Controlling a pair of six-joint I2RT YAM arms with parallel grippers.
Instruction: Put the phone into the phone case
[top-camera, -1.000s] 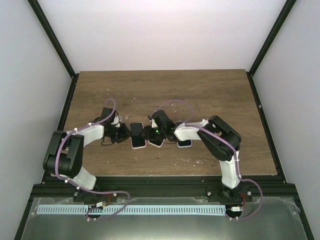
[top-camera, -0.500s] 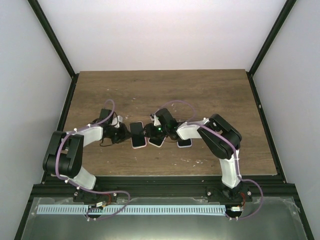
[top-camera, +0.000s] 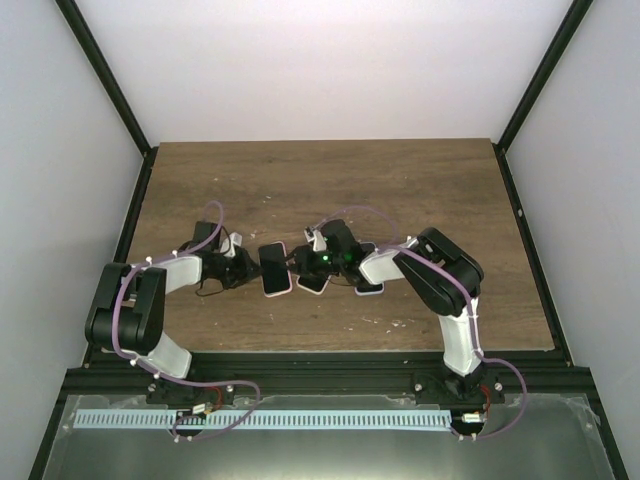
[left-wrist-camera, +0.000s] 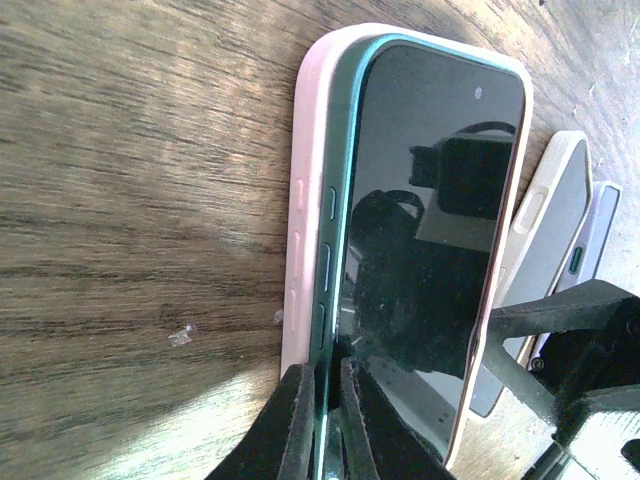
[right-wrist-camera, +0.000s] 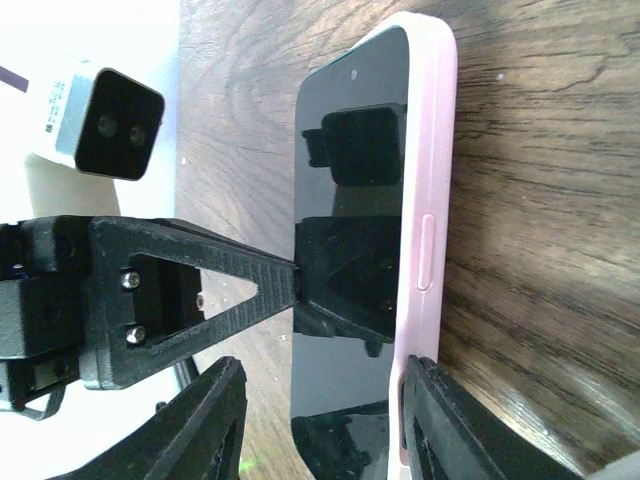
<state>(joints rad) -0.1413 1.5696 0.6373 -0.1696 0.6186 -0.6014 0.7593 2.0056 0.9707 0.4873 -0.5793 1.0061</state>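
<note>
Since the earlier frame the left arm's wrist has crept a touch leftward and its jaws have drawn in, while the right arm's wrist has shifted slightly to the right.

On the left, the left pincer (left-wrist-camera: 323, 378) is now almost fully closed, and its thin fingers pinch the teal long edge of the phone (left-wrist-camera: 430, 250). The phone lies face up inside the pink case (left-wrist-camera: 303, 200) on the worktop (top-camera: 400, 190), between the two arms. Its far long side looks tucked under the case lip, but the pinched side stands proud, with the teal frame and its buttons showing above the pink wall. By that judgement the phone is in the case but not seated, and that raised edge has yet to be pressed down.

Further right, the right pincer (right-wrist-camera: 322, 395) is at the right long side of the phone with its jaws well apart. One finger sits against the outer wall of the case, the other is clear of the phone, so it grips nothing. Just beyond lie two spare cased phones (top-camera: 313, 283), untouched.
</note>
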